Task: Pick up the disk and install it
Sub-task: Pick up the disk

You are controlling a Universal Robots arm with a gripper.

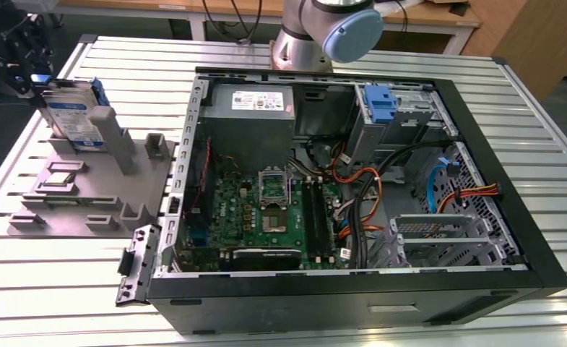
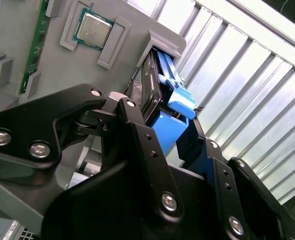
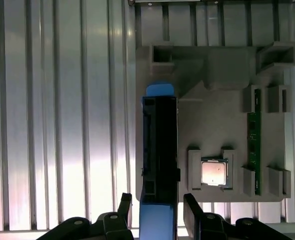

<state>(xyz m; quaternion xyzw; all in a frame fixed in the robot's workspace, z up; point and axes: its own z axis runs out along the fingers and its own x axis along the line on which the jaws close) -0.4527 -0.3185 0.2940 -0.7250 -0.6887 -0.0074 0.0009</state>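
1. Slatted metal surface [image 1: 61, 289] carries an open computer case [image 1: 360, 285] and a grey holder fixture [image 3: 212, 125].
2. The gripper [image 3: 157, 202] is at the fixture, well apart from the case.
3. The disk [image 3: 160, 145] stands on edge in a slot of the fixture, directly between the gripper's fingers [image 3: 123, 207], with its blue carrier end nearest the gripper.
4. The gripper is open only a little wider than the disk. In the first wrist view a thin gap shows on each side, so it has hold of nothing.
5. A processor chip [image 3: 215, 172] lies in a recess of the fixture just beyond one finger.
6. A green memory stick [image 3: 254, 145] sits on edge farther out on that same side.
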